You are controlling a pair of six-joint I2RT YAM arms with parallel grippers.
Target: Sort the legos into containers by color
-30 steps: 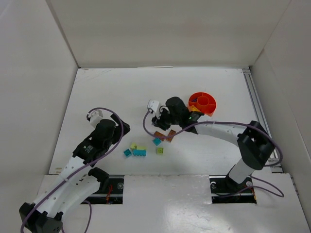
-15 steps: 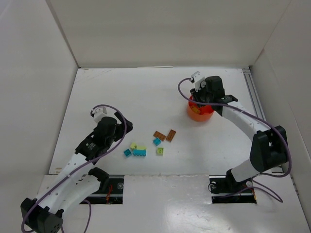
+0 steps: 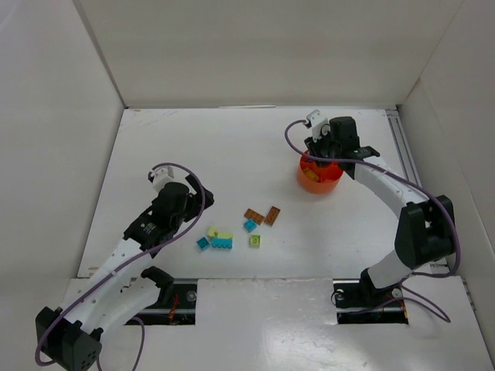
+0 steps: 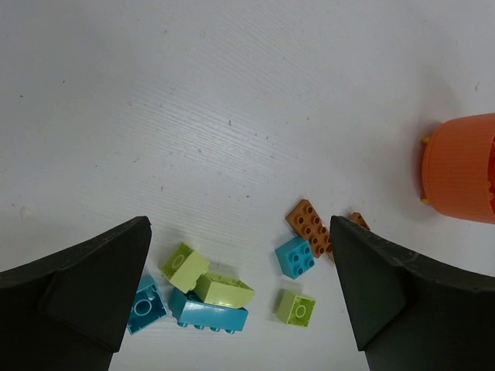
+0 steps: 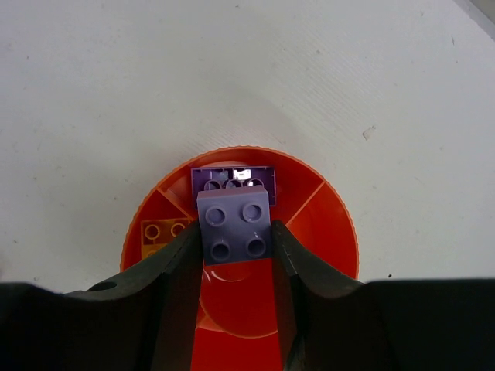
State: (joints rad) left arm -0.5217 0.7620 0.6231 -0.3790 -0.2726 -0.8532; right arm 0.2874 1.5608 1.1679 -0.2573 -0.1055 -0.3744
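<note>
Orange bowl (image 5: 334, 232) lies under the right gripper (image 5: 236, 232), clamped on a lilac lego (image 5: 234, 224) above the compartment holding a purple lego (image 5: 232, 178); only the wrist view shows this, the arm blocking it from overhead. Left gripper (image 4: 240, 309) hangs spread wide over loose teal, lime and brown legos (image 4: 295, 256).

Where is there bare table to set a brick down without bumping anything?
Bare: the far-left table between the back wall and the left arm; also the near-right patch between the orange bowl, the loose bricks and the right arm. Crowded: those bricks, and the bowl, where the right gripper holds a lilac brick.
</note>
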